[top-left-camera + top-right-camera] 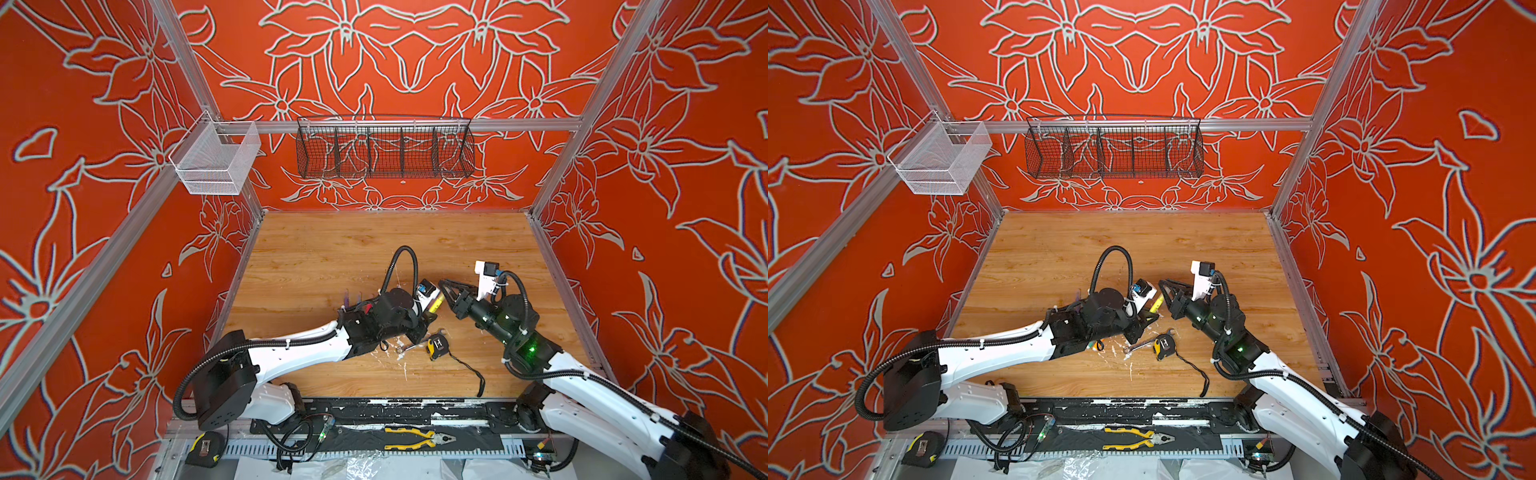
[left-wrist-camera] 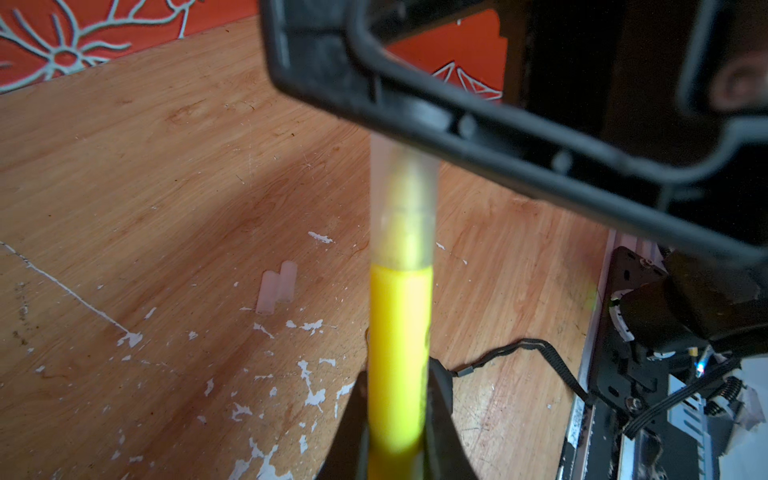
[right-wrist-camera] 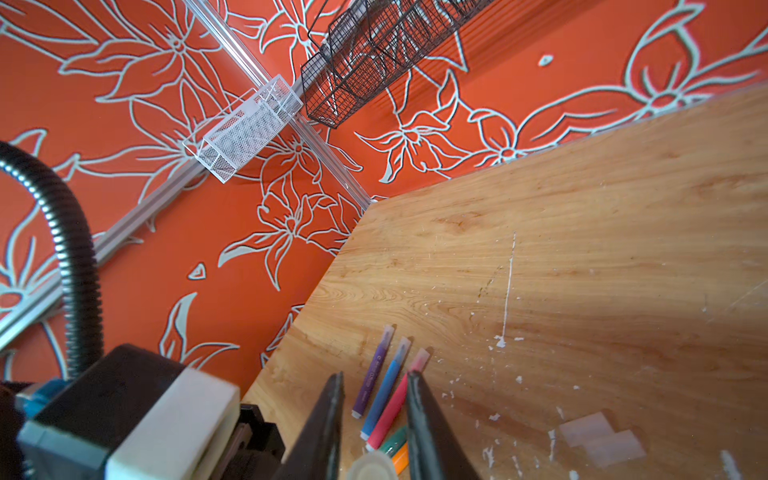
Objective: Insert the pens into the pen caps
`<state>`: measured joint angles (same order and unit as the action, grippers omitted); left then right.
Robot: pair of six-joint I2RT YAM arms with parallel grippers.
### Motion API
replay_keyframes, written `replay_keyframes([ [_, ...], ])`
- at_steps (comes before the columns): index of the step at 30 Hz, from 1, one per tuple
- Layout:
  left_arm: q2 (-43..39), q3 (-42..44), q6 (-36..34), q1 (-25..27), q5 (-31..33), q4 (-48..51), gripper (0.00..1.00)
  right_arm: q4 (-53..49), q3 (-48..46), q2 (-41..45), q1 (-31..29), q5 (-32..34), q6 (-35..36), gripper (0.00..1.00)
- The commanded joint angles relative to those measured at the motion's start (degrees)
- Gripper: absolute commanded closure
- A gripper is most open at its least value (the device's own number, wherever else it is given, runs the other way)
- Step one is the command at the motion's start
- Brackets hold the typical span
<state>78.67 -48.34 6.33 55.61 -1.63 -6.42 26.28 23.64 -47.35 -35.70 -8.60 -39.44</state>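
My left gripper (image 2: pixel 398 374) is shut on a yellow pen (image 2: pixel 400 353), seen in both top views (image 1: pixel 435 305) (image 1: pixel 1156 304). A whitish-clear pen cap (image 2: pixel 403 208) sits over the pen's tip. My right gripper (image 3: pixel 375 374) reaches in from the right (image 1: pixel 442 284) and its jaws stand either side of that cap, whose round end (image 3: pixel 372 465) shows between them. Purple (image 3: pixel 372 374), blue (image 3: pixel 386 390), pink (image 3: pixel 397 405), green (image 3: pixel 392 440) and orange (image 3: pixel 400 455) pens lie side by side on the wooden table. Two loose caps (image 2: pixel 277 289) (image 3: pixel 598 436) lie nearby.
A yellow-black tape measure (image 1: pixel 437 345) with its strap and a silver wrench (image 1: pixel 409 345) lie under the left arm's wrist. Pliers (image 1: pixel 419 438) and another tape measure (image 1: pixel 205 449) rest on the front rail. A black wire basket (image 1: pixel 384 151) and a white mesh basket (image 1: pixel 216 160) hang above.
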Motion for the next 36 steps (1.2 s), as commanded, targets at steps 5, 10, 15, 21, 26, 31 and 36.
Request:
replay_keyframes([
  [5, 0.62, -1.61, -0.97, 0.56, 2.08, 0.44, 1.0, 2.25, 1.85, -1.63, 0.18, -3.41, -0.19, 0.84],
  [10, -0.55, -1.14, -0.79, 0.53, 3.75, 0.09, 1.0, 4.52, 1.77, -4.95, 0.19, -5.08, -1.27, 0.9],
  [15, -2.46, -0.03, 0.18, 0.46, 7.17, -0.56, 1.0, 6.27, 1.83, -7.54, 0.07, -6.25, -2.04, 0.94],
  [21, -5.63, 1.79, 2.49, -2.01, 8.79, -1.82, 1.0, 8.48, 1.71, -10.56, -0.91, -6.99, -2.03, 0.96],
  [26, -8.08, 3.05, 2.81, -3.82, 10.89, -2.52, 1.0, 11.04, 2.28, -14.3, -2.96, -7.99, -2.49, 0.99],
  [31, -9.75, 3.43, 3.15, -5.57, 13.72, -4.23, 1.0, 12.26, 3.03, -17.63, -5.05, -7.9, -2.6, 1.0],
  [36, -11.15, 0.17, 1.87, -7.09, 15.79, -2.99, 1.0, 13.12, 3.43, -19.77, -6.05, -7.92, -2.77, 1.0],
])
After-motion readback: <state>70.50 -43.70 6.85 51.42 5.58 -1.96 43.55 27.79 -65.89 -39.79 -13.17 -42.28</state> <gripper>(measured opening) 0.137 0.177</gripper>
